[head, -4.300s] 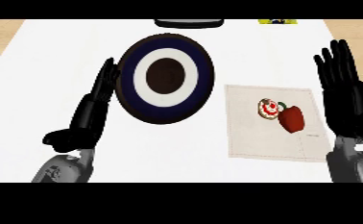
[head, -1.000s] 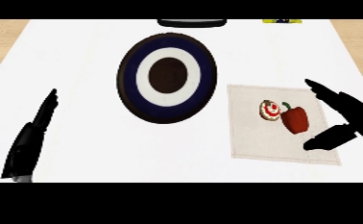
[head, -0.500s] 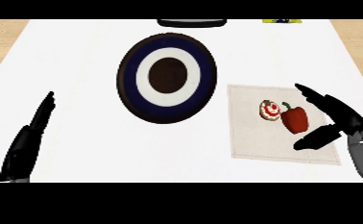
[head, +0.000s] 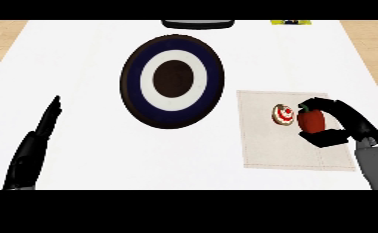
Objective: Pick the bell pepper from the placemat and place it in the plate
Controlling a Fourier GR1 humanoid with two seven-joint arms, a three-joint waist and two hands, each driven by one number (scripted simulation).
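A red bell pepper (head: 311, 120) with a green stem stands on the right part of the cream placemat (head: 272, 149). My right hand (head: 345, 121) comes in from the right edge and curls round the pepper, fingers over its top and thumb under its near side. The pepper still rests on the mat. The round plate (head: 133, 82), dark blue with a white ring and brown centre, lies to the left of the mat with nothing on it. My left hand (head: 35, 144) rests at the lower left, fingers straight.
A small round red-and-white item (head: 281, 113) lies on the mat just left of the pepper. A dark object (head: 198, 24) and a yellow-green item (head: 290, 22) sit at the counter's far edge.
My right hand has moved left and its fingers and thumb have drawn in round the pepper. The left hand has sunk to the lower left since the oldest frame.
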